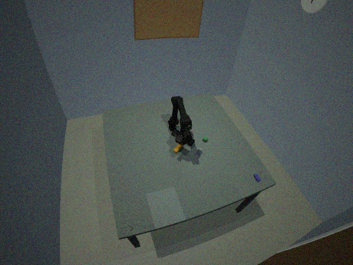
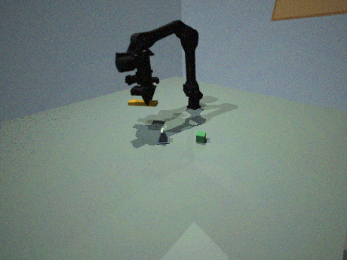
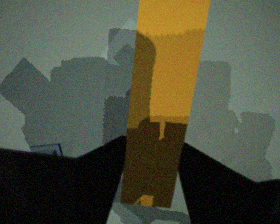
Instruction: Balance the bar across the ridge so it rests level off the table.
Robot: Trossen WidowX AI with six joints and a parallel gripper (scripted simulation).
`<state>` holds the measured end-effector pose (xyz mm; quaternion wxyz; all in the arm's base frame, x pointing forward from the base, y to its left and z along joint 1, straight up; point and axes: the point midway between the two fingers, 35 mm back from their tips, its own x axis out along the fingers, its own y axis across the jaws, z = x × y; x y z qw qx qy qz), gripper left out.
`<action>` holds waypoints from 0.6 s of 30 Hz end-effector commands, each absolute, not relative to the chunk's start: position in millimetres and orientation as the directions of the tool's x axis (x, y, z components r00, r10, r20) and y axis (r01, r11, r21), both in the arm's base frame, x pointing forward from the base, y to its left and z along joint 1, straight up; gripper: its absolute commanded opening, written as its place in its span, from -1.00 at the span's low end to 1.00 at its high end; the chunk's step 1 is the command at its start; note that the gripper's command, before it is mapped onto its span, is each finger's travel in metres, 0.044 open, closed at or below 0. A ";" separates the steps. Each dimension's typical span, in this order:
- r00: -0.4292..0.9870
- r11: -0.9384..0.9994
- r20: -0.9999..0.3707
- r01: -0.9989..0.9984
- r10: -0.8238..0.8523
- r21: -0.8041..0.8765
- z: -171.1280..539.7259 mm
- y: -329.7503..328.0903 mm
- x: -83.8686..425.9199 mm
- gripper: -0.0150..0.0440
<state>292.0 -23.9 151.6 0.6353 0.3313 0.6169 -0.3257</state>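
My gripper (image 2: 145,96) (image 1: 181,143) (image 3: 152,145) is shut on the orange bar (image 2: 133,102) (image 1: 176,148) (image 3: 170,75) near one end. The bar hangs roughly level, a little above the table, and its shadow falls on the table top below it. The ridge (image 2: 163,137) is a small dark wedge with a pale top edge. In the exterior view it stands on the table nearer the camera and to the right of the bar, apart from it. In the wrist view the bar runs straight away from the fingers over the arm's shadows.
A small green cube (image 2: 201,136) (image 1: 205,139) sits on the table just right of the ridge. A small blue block (image 1: 257,177) lies near the table's front right corner. A pale square patch (image 1: 165,207) marks the table near its front edge.
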 end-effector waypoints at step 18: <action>0.030 0.647 -1.000 0.762 0.004 0.025 155.2 44.5 317.6 -0.49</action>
